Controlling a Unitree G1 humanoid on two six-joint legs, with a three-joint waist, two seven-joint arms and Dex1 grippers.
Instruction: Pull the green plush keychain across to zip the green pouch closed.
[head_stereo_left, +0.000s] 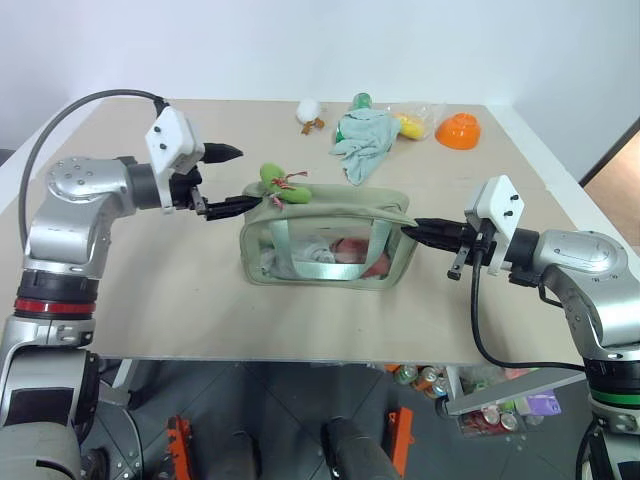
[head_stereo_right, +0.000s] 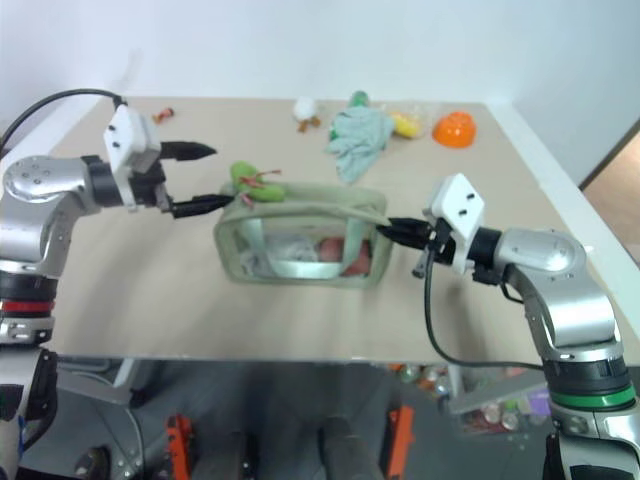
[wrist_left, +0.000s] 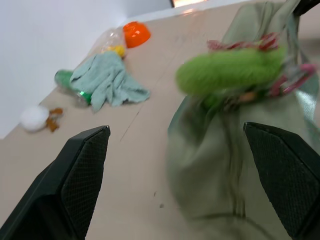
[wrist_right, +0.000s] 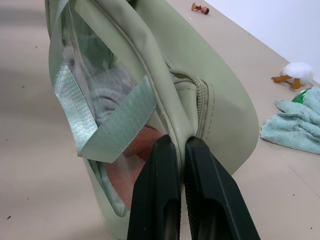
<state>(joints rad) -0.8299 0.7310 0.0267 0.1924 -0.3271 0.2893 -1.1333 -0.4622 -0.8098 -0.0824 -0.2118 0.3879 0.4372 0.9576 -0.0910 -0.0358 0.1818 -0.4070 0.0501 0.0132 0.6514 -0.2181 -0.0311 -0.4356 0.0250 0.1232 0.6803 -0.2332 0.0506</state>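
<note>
Tool on the right arm (head_stereo_left: 412, 228) is clamped shut on the end flap of the green pouch (head_stereo_left: 330, 240), its two black fingers (wrist_right: 160, 190) pinching the fabric just below the end of the zipper. Left tool (head_stereo_left: 232, 178) stands wide open at the pouch's other end, grasping nothing: one finger (head_stereo_left: 222, 153) points into the air above the bench, the other lies low beside the pouch's top corner, though whether it touches the fabric I cannot tell.

Largest of the things is the beige bench (head_stereo_left: 150, 290), which carries everything. At its centre sits the green pouch, upright, its clear side panel showing pale and reddish contents. Resting on the pouch's top at its 9 o'clock end, just beside the left tool's lower finger, is the green plush keychain (head_stereo_left: 274, 184), a fuzzy lime ring with reddish cords.

From the pouch, at about 12 o'clock and well apart, lies a crumpled mint-green cloth (head_stereo_left: 362, 140) with a green bottle top (head_stereo_left: 361, 100) poking out behind it. Toward 1 o'clock sits an orange bowl (head_stereo_left: 460, 129), and between it and the cloth a yellow item in clear wrapping (head_stereo_left: 411, 124). A small white toy with orange feet (head_stereo_left: 310, 112) sits near the bench's far edge, beside the cloth at its 10 o'clock.
</note>
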